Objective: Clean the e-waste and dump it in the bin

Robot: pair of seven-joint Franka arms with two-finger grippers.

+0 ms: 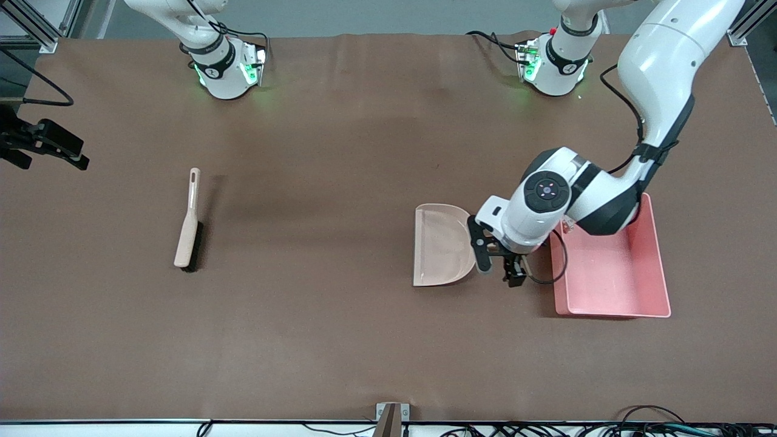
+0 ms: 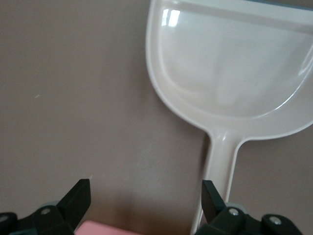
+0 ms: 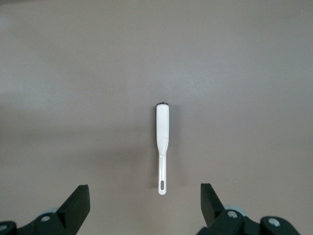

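E-waste: a small silvery piece visible in the bin (dustpan (image 1: 440, 246) pan looks empty). By judgement, small hard parts, light, prone to roll; better swept than pinched.

Bin (image 1: 607, 279): pink tub, mid-height in the front view, at the left arm's end.

Left gripper (image 1: 501, 267): fingers wide apart, empty, between dustpan and bin, above the handle (image 2: 220, 161).

Right gripper (image 3: 144, 193): spread, empty, high over the brush (image 1: 188, 230).
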